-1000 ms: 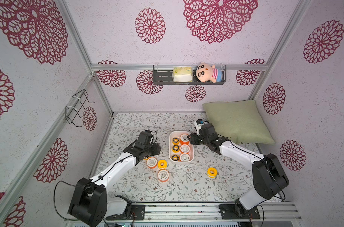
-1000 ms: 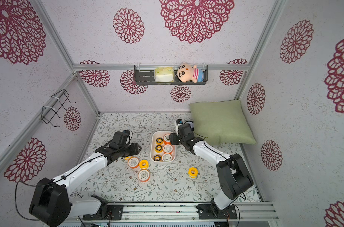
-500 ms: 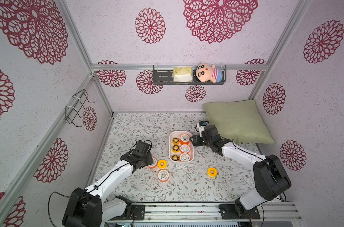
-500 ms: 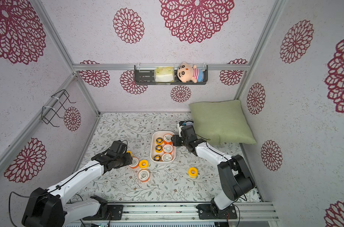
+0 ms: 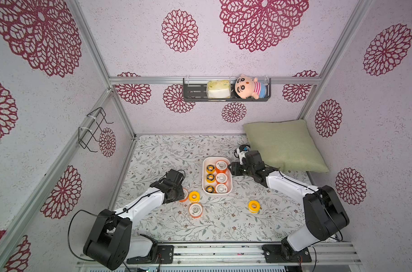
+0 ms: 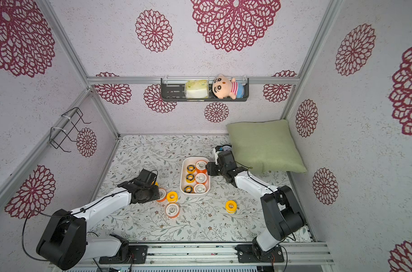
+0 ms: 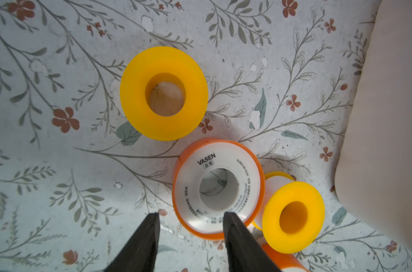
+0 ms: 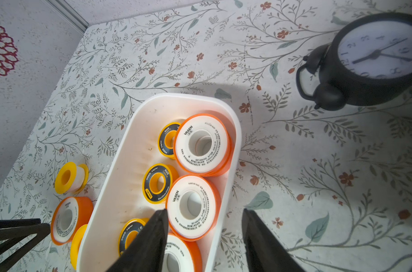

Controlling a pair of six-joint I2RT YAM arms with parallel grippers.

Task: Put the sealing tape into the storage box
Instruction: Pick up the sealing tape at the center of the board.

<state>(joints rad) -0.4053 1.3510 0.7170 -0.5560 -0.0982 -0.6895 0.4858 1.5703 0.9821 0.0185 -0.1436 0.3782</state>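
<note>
Left wrist view: white-faced, orange-rimmed sealing tape (image 7: 189,182) lies seemingly ungripped beneath the half-open left pincer (image 7: 191,214).

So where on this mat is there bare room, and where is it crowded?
Free: between storage box and back wall, beside the pillow; between the lone yellow spool and front rail. Crowded: inside the box; the spools at the left gripper.
</note>
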